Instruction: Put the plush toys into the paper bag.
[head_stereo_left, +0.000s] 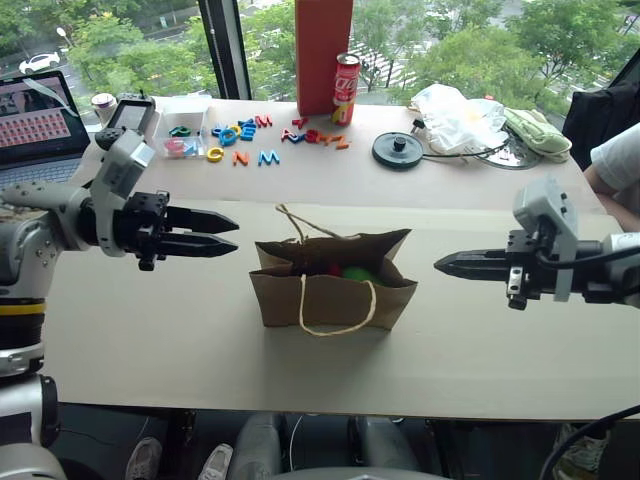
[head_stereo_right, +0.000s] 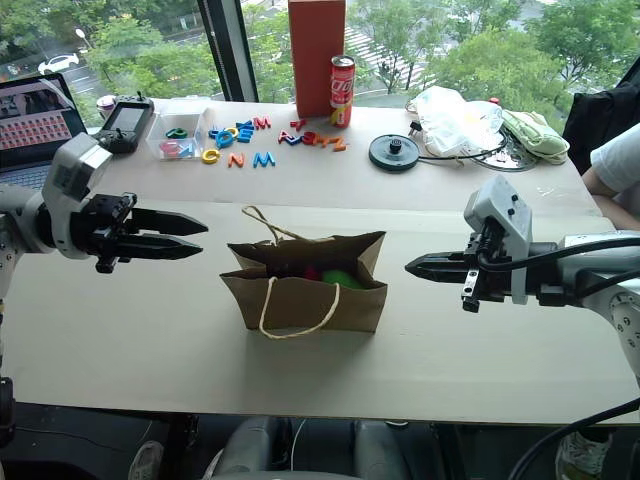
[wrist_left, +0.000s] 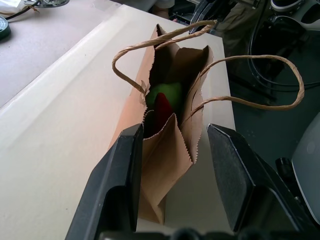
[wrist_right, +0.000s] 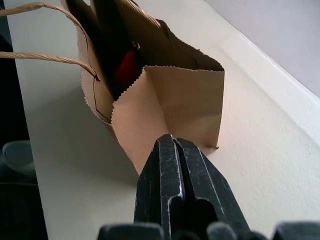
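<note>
On the left, left hand (head_stereo_left: 228, 232): black fingers parted, holding nothing, pointing level toward the paper bag, stopped short of its side.
On the right, right hand (head_stereo_left: 442, 265): fingers pressed together, gripping nothing, tip aimed at the bag's other side, apart from it.
Between both hands, paper bag (head_stereo_left: 333, 283): upright on the table (head_stereo_left: 150, 330), mouth open, one loop handle hanging down the front face, the other lying back over the rim.
Inside the bag, plush toys: round green toy (wrist_left: 167, 94) and red chili toy (wrist_left: 162, 111) side by side, touching, below the rim.
Far table edge: colourful letters (head_stereo_left: 250, 135), tall red box (head_stereo_left: 322, 55), soda can (head_stereo_left: 346, 88), white plastic bag (head_stereo_left: 458, 116), pale green cloth (head_stereo_left: 537, 131).
Far left: laptop (head_stereo_left: 38, 122).
</note>
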